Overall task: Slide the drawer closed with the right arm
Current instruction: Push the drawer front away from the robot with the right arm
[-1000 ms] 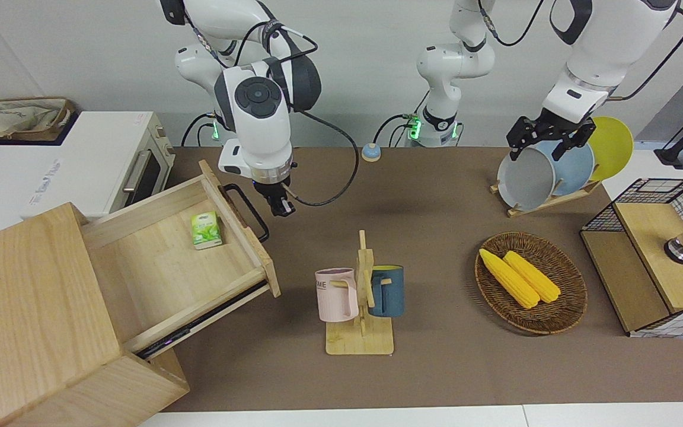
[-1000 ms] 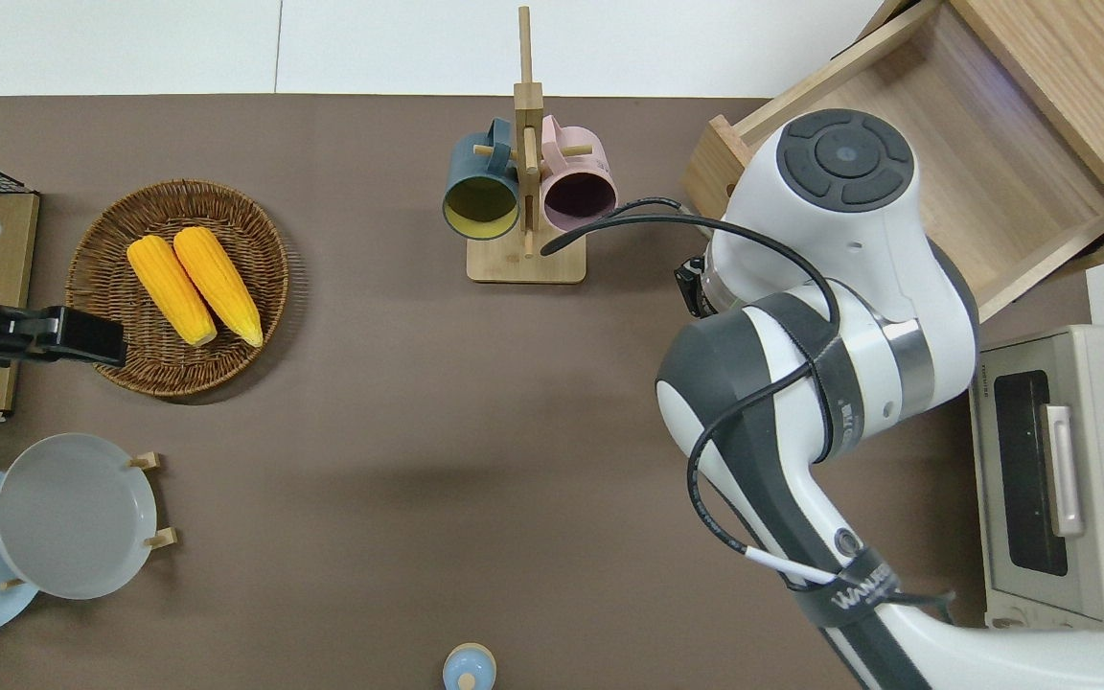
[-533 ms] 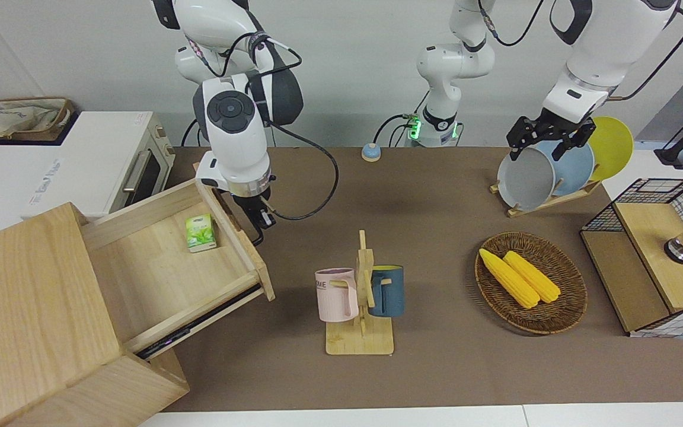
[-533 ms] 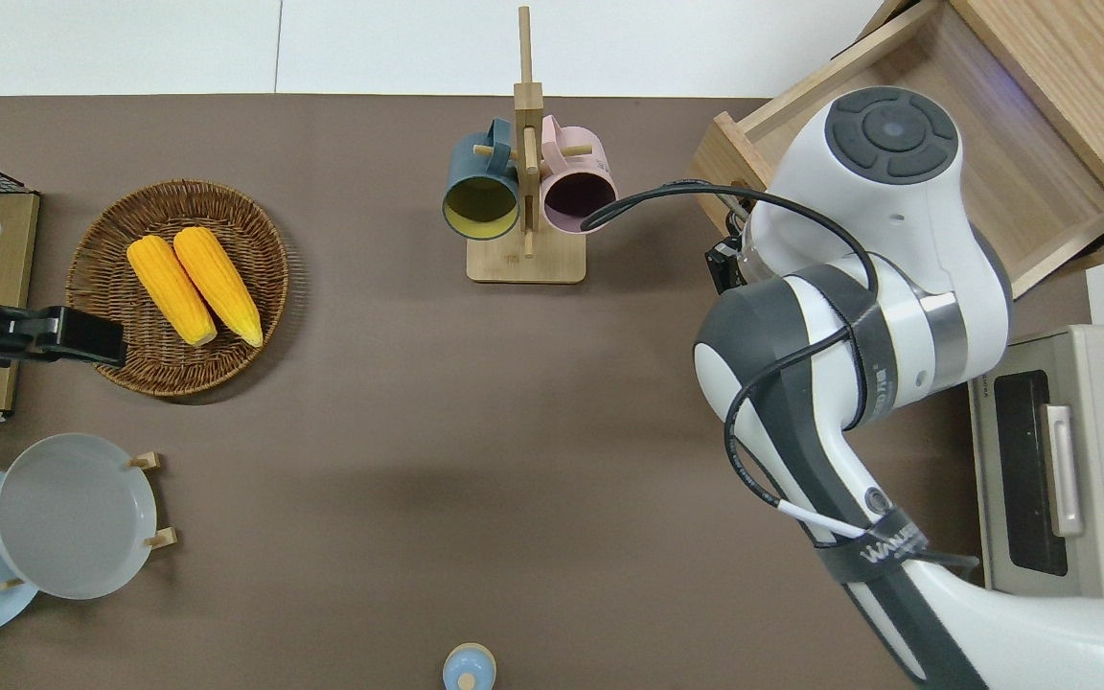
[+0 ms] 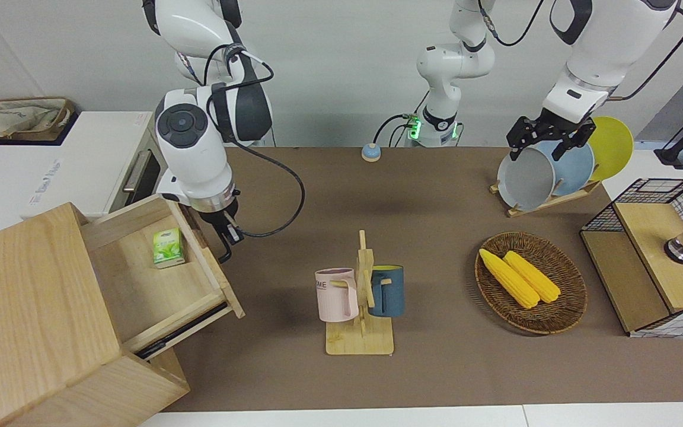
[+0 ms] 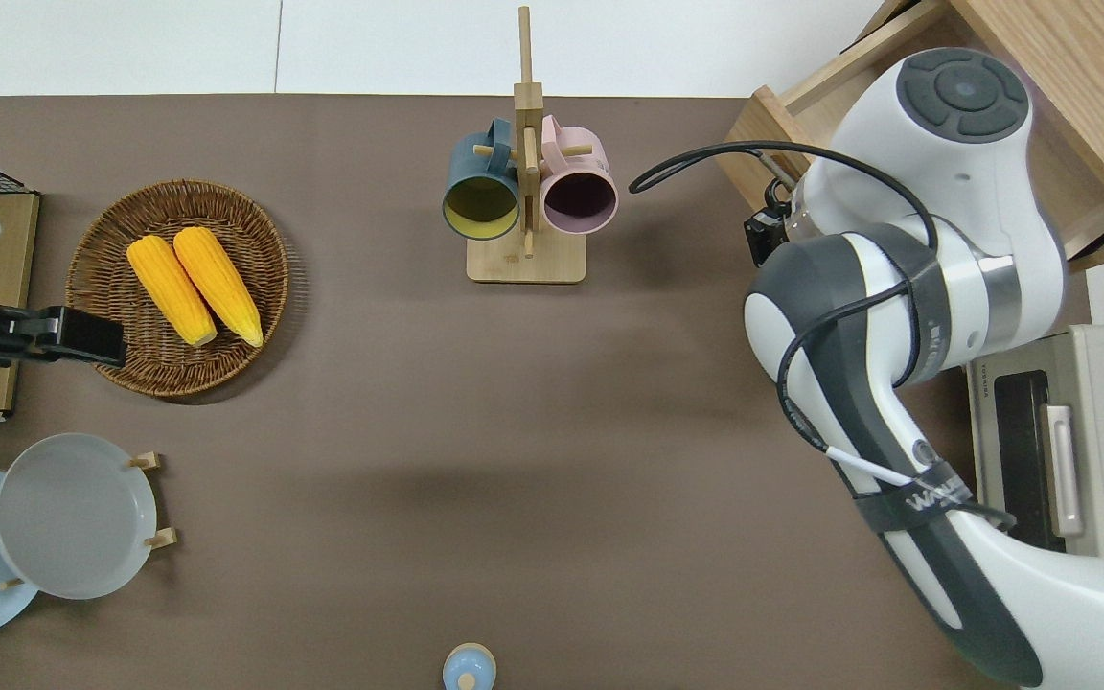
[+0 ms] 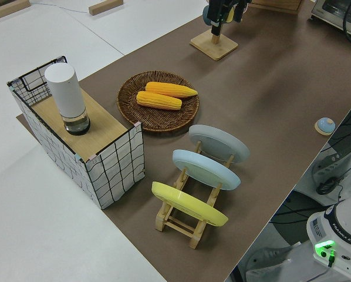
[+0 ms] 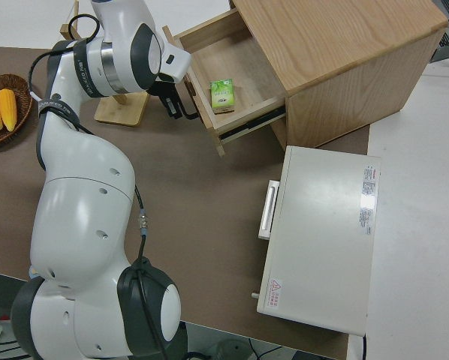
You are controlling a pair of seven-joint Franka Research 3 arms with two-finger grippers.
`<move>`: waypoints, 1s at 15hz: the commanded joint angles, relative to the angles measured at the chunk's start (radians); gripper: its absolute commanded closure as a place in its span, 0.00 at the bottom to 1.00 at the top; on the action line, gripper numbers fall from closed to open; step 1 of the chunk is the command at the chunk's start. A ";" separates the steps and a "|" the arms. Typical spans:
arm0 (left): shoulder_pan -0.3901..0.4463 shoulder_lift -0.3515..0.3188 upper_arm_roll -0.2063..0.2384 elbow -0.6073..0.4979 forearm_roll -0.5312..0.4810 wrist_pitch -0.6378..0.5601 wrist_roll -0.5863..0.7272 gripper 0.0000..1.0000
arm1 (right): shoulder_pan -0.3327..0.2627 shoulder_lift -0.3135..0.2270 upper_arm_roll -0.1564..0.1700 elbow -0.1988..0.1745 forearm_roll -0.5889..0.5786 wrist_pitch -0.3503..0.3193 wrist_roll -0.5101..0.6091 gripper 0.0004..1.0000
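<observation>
Drawer (image 5: 163, 279) half out of the box at right arm's end, green carton (image 5: 168, 248) inside. Right gripper (image 5: 226, 236) at its handle (finger state: cannot tell). Risk: off-centre push jams slide. Left arm parked.

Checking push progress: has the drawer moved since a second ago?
Yes. The drawer has slid into the wooden box, away from the mug rack.

A wooden mug stand (image 5: 360, 332) sits mid-tabletop, holding a pink mug (image 5: 336, 294) and a blue mug (image 5: 388, 290). Toward the left arm's end from the stand lies a wicker basket (image 5: 567, 315) with two corn cobs (image 5: 519, 277).
</observation>
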 commanded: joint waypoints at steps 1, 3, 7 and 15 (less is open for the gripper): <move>0.005 0.013 -0.007 0.026 0.017 -0.020 0.009 0.01 | -0.066 0.040 0.022 0.058 -0.035 0.004 -0.065 1.00; 0.005 0.011 -0.007 0.024 0.017 -0.020 0.009 0.01 | -0.086 0.049 0.024 0.079 -0.043 0.004 -0.078 1.00; 0.005 0.011 -0.007 0.026 0.017 -0.020 0.009 0.01 | -0.118 0.067 0.024 0.124 -0.065 0.007 -0.115 1.00; 0.005 0.011 -0.007 0.026 0.017 -0.020 0.009 0.01 | -0.255 0.084 0.074 0.162 -0.065 0.039 -0.264 1.00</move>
